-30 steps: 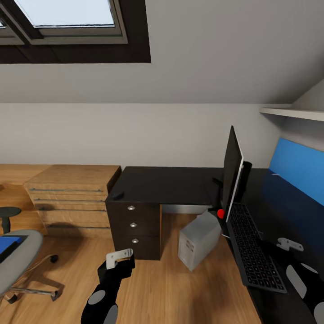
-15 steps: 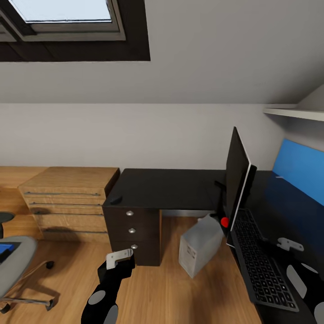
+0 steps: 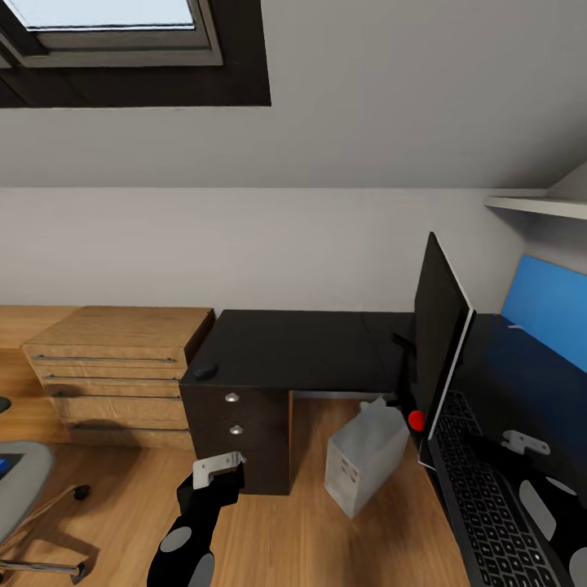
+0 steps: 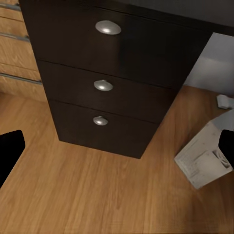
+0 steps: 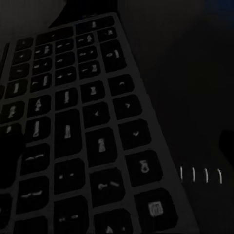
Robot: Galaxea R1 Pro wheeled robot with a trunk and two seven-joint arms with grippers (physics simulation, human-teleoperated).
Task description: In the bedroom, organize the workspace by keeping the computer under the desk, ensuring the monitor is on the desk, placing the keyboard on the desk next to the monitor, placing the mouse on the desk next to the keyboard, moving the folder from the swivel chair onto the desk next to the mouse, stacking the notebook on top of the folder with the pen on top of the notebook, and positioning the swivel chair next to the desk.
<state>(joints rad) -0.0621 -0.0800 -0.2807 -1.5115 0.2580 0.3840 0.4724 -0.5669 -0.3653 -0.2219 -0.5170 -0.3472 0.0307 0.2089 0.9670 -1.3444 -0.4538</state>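
Risk: monitor (image 3: 438,342), at three o'clock, could be toppled by right gripper (image 3: 524,443); left gripper (image 3: 218,466) spread, right's spread cannot be told.

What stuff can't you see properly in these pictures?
- The swivel chair: head view, cut off by the left edge, so whatever is on its seat is mostly hidden.
- The keyboard: cut by the bottom edge; the right arm covers part.
- The mouse: too small for detail.
- The monitor: seen nearly edge-on, screen unreadable.
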